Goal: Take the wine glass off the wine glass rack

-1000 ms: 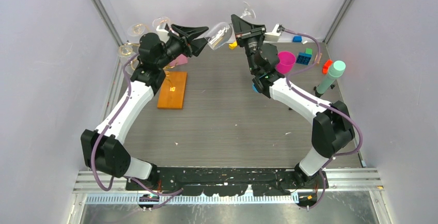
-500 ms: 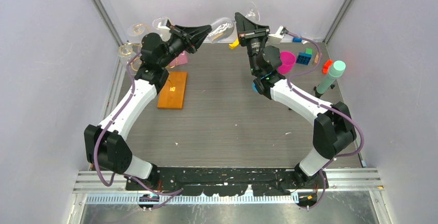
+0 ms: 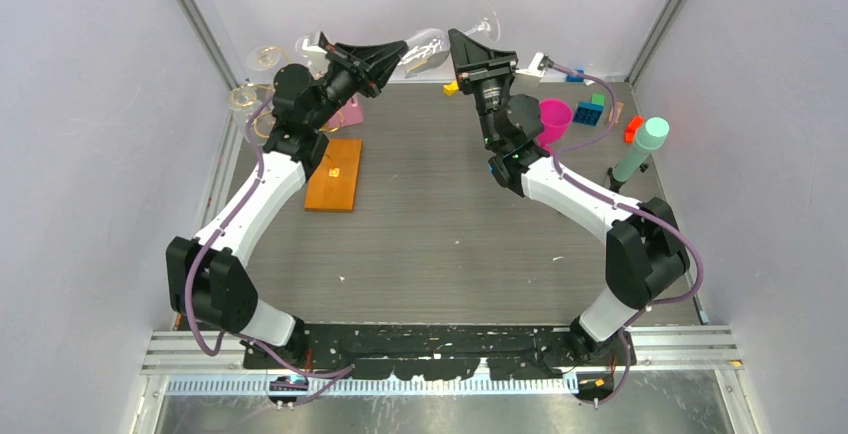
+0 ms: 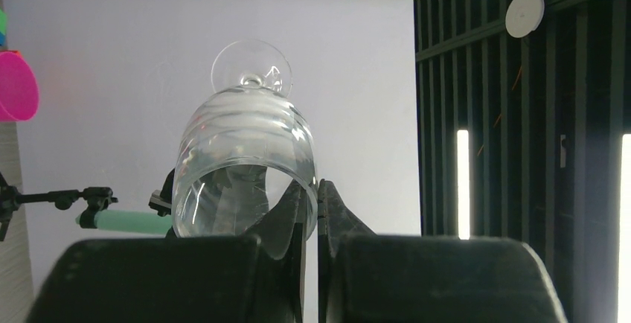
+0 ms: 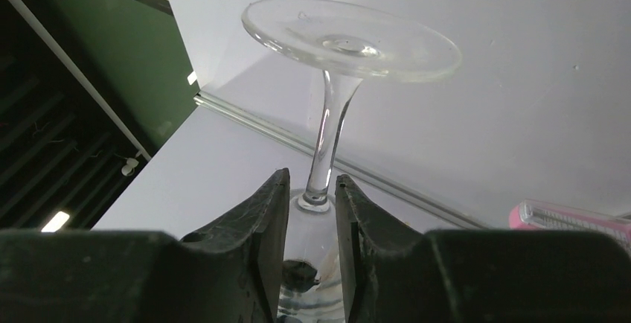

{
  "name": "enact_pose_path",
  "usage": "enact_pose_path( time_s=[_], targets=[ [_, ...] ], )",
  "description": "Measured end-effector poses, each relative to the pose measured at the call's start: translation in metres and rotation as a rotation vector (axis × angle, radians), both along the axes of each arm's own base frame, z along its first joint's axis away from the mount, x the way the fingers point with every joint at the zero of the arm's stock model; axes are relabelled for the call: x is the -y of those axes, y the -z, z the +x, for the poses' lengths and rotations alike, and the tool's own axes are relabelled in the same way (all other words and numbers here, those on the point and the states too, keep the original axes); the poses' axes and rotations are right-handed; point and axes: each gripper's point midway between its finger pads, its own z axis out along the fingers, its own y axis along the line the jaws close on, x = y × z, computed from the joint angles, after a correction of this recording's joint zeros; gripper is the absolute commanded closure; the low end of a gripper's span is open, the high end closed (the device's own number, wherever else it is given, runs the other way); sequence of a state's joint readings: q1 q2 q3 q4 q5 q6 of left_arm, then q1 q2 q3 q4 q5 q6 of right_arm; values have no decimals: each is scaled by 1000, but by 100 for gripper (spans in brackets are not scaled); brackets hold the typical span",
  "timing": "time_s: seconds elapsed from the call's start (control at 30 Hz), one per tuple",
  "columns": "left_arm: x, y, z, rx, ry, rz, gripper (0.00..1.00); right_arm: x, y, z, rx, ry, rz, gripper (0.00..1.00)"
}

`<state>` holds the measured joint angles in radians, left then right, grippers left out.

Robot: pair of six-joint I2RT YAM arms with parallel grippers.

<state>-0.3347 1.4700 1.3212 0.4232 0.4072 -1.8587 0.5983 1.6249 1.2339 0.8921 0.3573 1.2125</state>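
- Grey wood-grain table [image 3: 440, 224] was boxed in by pale lilac walls, with both arms reaching to its far edge.
- The wine glass [image 4: 242, 167] hung in the air between the two grippers, above the far edge of the table. It was tipped nearly onto its side, the bowl toward the left arm and the round foot pointing up and away to the right.
- The left gripper [image 4: 312, 189] was clamped on the rim of the bowl, its fingers nearly together with the glass wall pinched between them.
- The right gripper [image 5: 311, 176] had its fingers parted on either side of the stem, just above where the stem meets the bowl. A little space showed on each side of the stem.
- The wine glass rack [image 3: 335, 176] stood at the far left of the table on its orange wooden base. Its gold wire arms were partly hidden behind the left arm, and the held glass was apart from it, off to its right.
- Other clear glasses [image 3: 266, 57] hung at the rack's far-left side.
- A magenta cup [image 3: 553, 119] sat to the right of the right gripper, with blue and green blocks [image 3: 591, 111] just beyond it.
- A mint-green cylinder [image 3: 645, 147] leaned near the right wall.
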Motion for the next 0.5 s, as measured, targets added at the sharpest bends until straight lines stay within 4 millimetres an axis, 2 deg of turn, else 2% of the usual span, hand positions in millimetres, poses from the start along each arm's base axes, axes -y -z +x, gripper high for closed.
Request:
enact_pose_path(
  time_s=[0.13,0.23,0.3,0.5],
  targets=[
    [0,-3,0,17,-1,-2,100,-1,-4,-3,21,-5,-2,55],
    [1,-6,1,30,-3,0,100,-2,-6,-4,32,-12,-6,36],
    [1,-8,2,41,-5,5,100,-3,-5,-6,43,-15,-18,30],
    [-4,-9,6,76,-31,58,100,-5,3,-11,50,-15,-74,24]
  ],
)
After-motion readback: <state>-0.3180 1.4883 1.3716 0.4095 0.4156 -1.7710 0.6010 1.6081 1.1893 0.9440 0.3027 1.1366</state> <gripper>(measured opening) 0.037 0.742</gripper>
